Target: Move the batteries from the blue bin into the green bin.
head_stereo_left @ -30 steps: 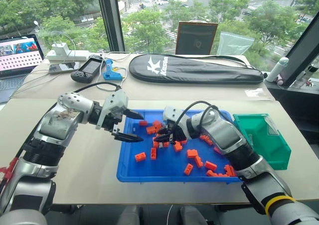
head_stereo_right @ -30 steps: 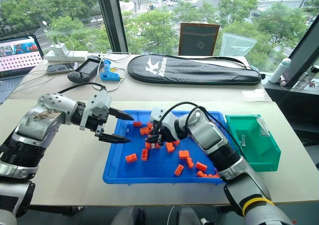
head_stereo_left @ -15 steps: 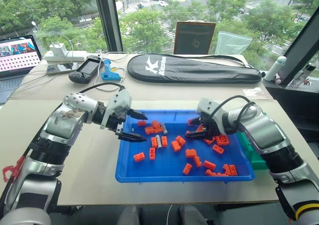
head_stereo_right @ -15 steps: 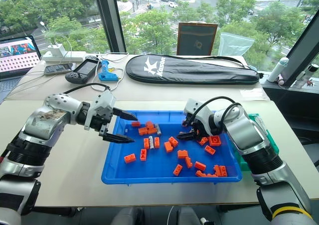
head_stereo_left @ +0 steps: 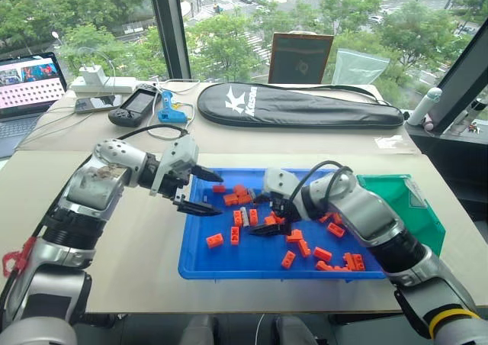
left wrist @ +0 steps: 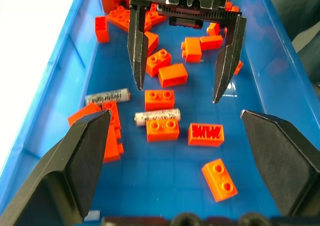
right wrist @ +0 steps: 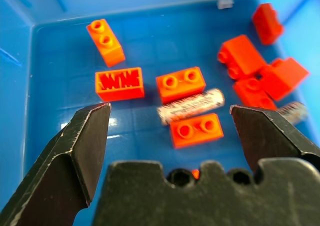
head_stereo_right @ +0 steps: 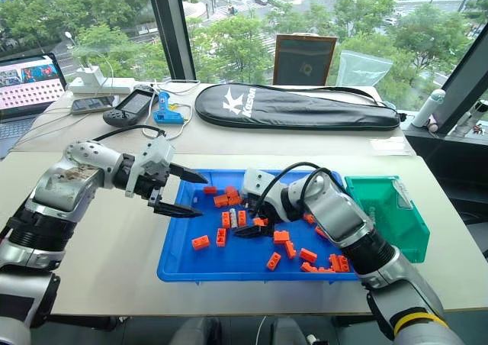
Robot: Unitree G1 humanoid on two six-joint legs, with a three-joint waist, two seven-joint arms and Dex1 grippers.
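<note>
Inside blue bin [head_stereo_left: 194,265]: batteries [left wrist: 157,116], bricks [left wrist: 206,134]

A blue bin [head_stereo_left: 197,262] lies on the worktop [head_stereo_left: 137,246], strewn with orange bricks [head_stereo_left: 215,240]. A battery [head_stereo_left: 243,216] lies among the bricks near the middle. The left hand [head_stereo_left: 200,191] hangs over the bin's left edge, jaws apart, empty. The right hand [head_stereo_left: 263,214] hovers spread wide just right of the battery, holding nothing. The green bin [head_stereo_left: 404,207] stands at the blue bin's right end. Behind lie a black racket case [head_stereo_left: 297,104] and a laptop [head_stereo_left: 27,89].
</note>
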